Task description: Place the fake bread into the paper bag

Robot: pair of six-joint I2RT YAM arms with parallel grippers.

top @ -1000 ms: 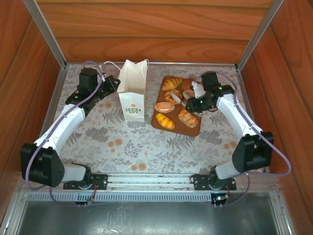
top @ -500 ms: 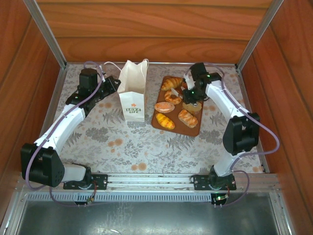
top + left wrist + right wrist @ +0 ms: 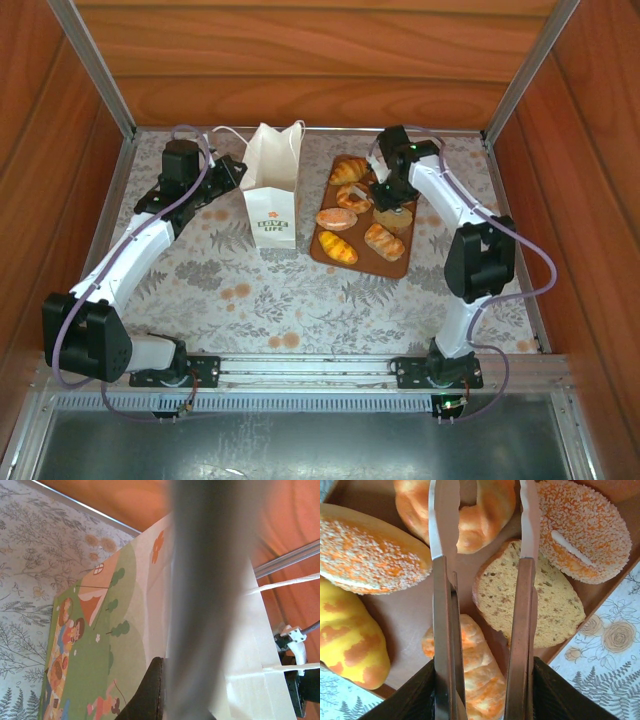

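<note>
The right end effector (image 3: pixel 388 192) hovers over the brown board (image 3: pixel 398 266) at the tabletop's (image 3: pixel 260 290) 1 o'clock. Its fingers are parted and grip nothing. The fake bread (image 3: pixel 337 218) lies on that board. The paper bag (image 3: pixel 272 190) stands upright at the board's 9 o'clock. The left end effector (image 3: pixel 232 172) is closed at the bag's 9 o'clock side.

fake bread (image 3: pixel 337 218) clustered, paper bag (image 3: pixel 271 195) upright

The white paper bag (image 3: pixel 270 175) carries green lettering (image 3: pixel 271 226) low on its front face: "LOVE" on one line with "LIFE" directly beneath it. The words sit just under the bag's small orange logo (image 3: pixel 271 214).
</note>
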